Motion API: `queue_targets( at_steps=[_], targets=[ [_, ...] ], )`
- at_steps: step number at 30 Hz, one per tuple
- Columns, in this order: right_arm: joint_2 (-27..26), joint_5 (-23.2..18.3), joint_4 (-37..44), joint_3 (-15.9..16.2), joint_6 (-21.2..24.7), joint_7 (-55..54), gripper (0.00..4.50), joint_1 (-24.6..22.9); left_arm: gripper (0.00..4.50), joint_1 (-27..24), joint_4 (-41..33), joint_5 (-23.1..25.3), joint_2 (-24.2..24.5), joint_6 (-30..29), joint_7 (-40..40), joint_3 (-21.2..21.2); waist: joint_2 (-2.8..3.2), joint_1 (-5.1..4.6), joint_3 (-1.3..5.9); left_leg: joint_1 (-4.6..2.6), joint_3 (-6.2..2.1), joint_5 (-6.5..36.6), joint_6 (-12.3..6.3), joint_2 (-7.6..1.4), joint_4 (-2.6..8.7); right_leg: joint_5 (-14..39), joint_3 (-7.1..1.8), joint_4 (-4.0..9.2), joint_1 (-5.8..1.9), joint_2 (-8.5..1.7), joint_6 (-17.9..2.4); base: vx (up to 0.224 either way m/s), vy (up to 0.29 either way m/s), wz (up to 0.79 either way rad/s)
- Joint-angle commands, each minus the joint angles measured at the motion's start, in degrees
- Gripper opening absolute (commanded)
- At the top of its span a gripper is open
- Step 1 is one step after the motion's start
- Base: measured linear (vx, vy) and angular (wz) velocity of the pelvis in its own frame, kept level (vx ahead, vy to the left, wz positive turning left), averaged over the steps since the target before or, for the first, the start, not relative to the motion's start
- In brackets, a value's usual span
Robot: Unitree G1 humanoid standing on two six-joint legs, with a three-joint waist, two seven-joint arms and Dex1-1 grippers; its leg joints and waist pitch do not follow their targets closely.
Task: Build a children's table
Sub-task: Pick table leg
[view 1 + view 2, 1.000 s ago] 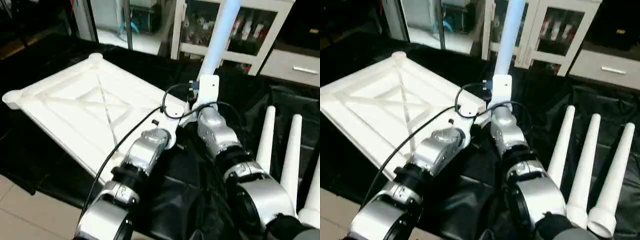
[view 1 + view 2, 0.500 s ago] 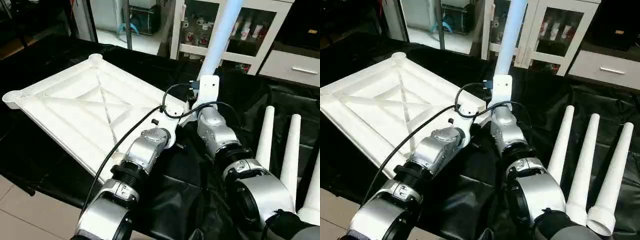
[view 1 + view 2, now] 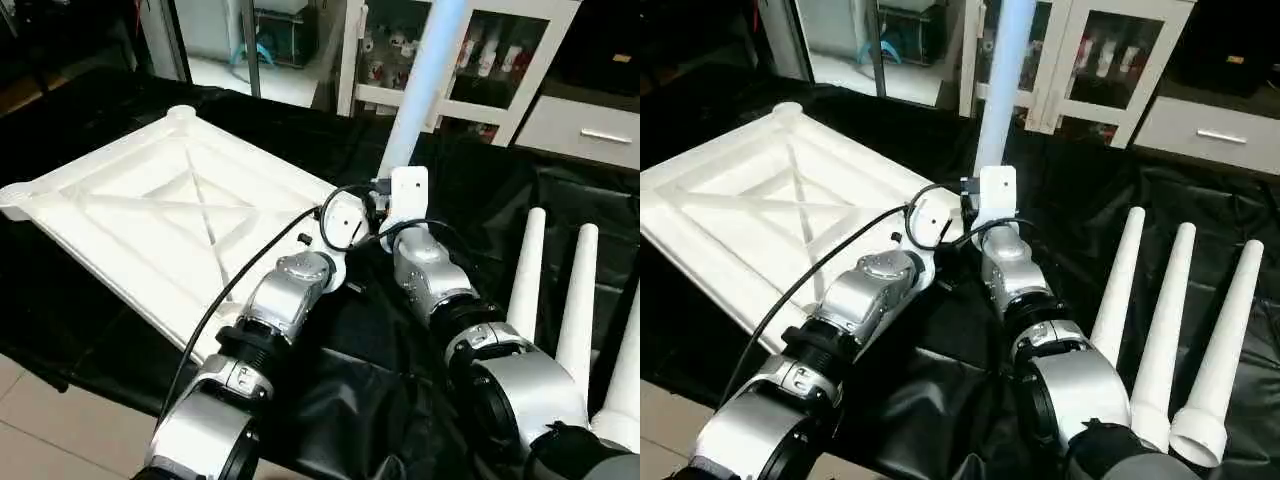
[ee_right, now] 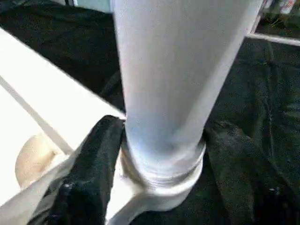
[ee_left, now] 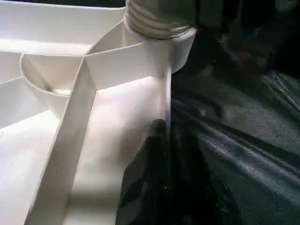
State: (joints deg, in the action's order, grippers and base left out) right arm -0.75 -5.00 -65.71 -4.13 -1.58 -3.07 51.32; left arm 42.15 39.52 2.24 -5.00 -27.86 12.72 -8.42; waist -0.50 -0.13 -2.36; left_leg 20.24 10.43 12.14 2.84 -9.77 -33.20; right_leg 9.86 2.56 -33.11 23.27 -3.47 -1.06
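The children's table's white tabletop (image 3: 150, 210) lies upside down on the black cloth, ribs facing up. One white leg (image 3: 420, 90) stands upright in its near right corner socket (image 5: 159, 28). My right gripper (image 4: 164, 140) is open around the foot of this leg. One black finger (image 4: 98, 154) lies against the leg and the other finger (image 4: 234, 159) stands just off it. My left gripper (image 5: 166, 140) is shut on the tabletop's thin rim beside that socket. Three more legs (image 3: 1165, 320) lie side by side on the right.
The black-covered work table (image 3: 560, 190) carries everything. Its near left edge (image 3: 90, 370) drops to a tiled floor (image 3: 40, 440). White glass-door cabinets (image 3: 1110, 60) stand behind the table. My two silver forearms (image 3: 1040, 330) cross the near middle.
The view has shifted a little. My right wrist sits slightly lower at the leg's foot and my left wrist has turned. The tabletop and the legs lie as before.
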Motion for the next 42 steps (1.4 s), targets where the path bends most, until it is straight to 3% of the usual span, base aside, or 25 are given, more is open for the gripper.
queue_targets(
  at_steps=[1,4,5,9,11,15,25,30,36,37,38,40,42],
  targets=[
    [-0.2,-0.4,-1.4,-0.6,1.2,0.9,3.06,-1.2,0.00,1.2,-1.2,0.0,0.7,3.0,-1.3,1.7,-0.04,0.57,3.35,0.11,-0.87,6.2,-5.95,-3.07,3.41,3.3,-2.30,2.71,-3.18,-4.80,-16.4,0.000,0.000,0.00],
    [0.0,-0.3,-1.1,-0.6,0.8,1.0,3.06,-1.2,0.00,1.0,-1.5,0.0,0.7,2.9,-1.2,1.6,-0.11,0.69,3.54,0.23,-0.81,3.7,-7.32,-3.04,3.11,-0.2,-2.30,2.28,-3.33,-4.87,-17.3,0.000,0.000,0.00],
    [0.2,-0.4,-1.0,-0.9,0.2,1.3,3.06,-1.2,0.00,1.1,-1.4,-0.1,0.7,3.0,-1.1,1.5,0.00,0.84,3.61,0.23,-0.75,1.6,-8.69,-3.05,2.87,-2.6,-2.26,1.95,-3.29,-4.83,-18.0,0.000,0.000,0.00],
    [0.5,-0.3,-1.0,-1.2,-0.1,1.6,3.06,-1.1,0.00,1.3,-0.9,-0.2,0.7,3.2,-1.1,1.4,0.22,1.12,3.76,0.34,-0.71,-1.3,-11.06,-3.12,2.34,-4.8,-2.19,1.44,-3.10,-4.85,-19.1,0.000,0.000,0.00],
    [0.6,-0.3,-0.9,-1.3,-0.4,1.9,3.06,-1.3,0.00,1.3,-1.0,-0.3,0.6,3.2,-1.0,1.4,0.07,1.07,3.61,0.42,-0.63,-0.4,-11.36,-3.13,2.31,-3.4,-2.13,1.58,-3.04,-4.85,-19.2,0.000,0.000,0.00],
    [0.7,-0.2,0.0,-1.1,-0.6,2.5,3.06,-2.0,0.00,1.4,-0.8,-0.3,0.7,3.3,-0.9,1.4,0.07,1.12,3.48,0.47,-0.63,2.0,-9.89,-3.06,2.34,0.4,-2.18,1.85,-3.05,-4.80,-18.4,0.000,0.000,0.00],
    [-0.9,1.7,4.2,1.3,-1.4,4.1,3.06,-6.7,0.00,-0.2,-2.1,-0.4,1.7,4.5,0.3,1.1,-0.04,1.20,3.58,0.57,-0.68,0.3,-10.97,-3.00,2.10,-1.2,-2.15,1.58,-3.08,-4.74,-18.5,0.000,0.000,0.00],
    [-0.8,2.1,6.1,1.6,-1.1,4.3,3.06,-7.8,0.00,-2.7,-4.3,-0.1,3.8,6.6,3.0,0.1,0.32,1.16,3.44,0.39,-0.71,2.8,-9.46,-3.07,2.30,2.2,-2.18,1.90,-2.87,-4.66,-17.8,0.000,0.000,0.00],
    [0.0,2.0,9.5,1.1,-0.4,4.0,3.06,-9.6,0.00,-7.3,-7.8,1.3,8.2,13.8,10.4,-3.9,0.45,1.38,3.43,0.40,-0.79,2.8,-8.48,-3.28,2.48,1.0,-2.24,1.66,-2.92,-4.63,-17.2,0.000,0.000,0.00],
    [0.1,2.0,10.1,1.1,-0.3,3.9,3.06,-10.0,0.00,-8.4,-8.9,1.6,9.3,15.8,12.8,-5.2,0.61,1.52,3.48,0.21,-0.78,3.0,-7.93,-3.39,2.49,1.2,-2.27,1.64,-2.82,-4.70,-17.0,0.000,0.000,0.00],
    [0.3,1.9,11.0,1.1,-0.2,3.7,3.06,-10.6,0.00,-11.3,-12.4,1.7,12.1,21.5,19.4,-8.6,0.73,1.64,3.44,0.07,-0.71,3.2,-7.49,-3.36,2.54,1.4,-2.28,1.68,-2.66,-4.58,-16.9,0.000,0.000,0.00],
    [0.4,1.8,11.5,1.1,0.0,3.6,3.06,-10.9,0.00,-12.9,-14.4,1.5,13.7,24.3,22.9,-10.4,0.74,1.70,3.41,0.23,-0.74,3.6,-6.90,-3.59,2.68,1.7,-2.44,1.62,-2.77,-4.74,-16.6,0.000,0.000,0.00],
    [0.5,1.8,12.0,1.0,0.1,3.4,3.06,-11.3,0.00,-15.2,-17.5,0.7,15.8,27.7,28.0,-12.7,1.17,2.50,3.58,-0.49,-0.61,3.4,-5.53,-3.69,2.67,0.7,-2.40,1.33,-2.27,-4.57,-16.3,0.000,0.000,0.00]
  ],
)
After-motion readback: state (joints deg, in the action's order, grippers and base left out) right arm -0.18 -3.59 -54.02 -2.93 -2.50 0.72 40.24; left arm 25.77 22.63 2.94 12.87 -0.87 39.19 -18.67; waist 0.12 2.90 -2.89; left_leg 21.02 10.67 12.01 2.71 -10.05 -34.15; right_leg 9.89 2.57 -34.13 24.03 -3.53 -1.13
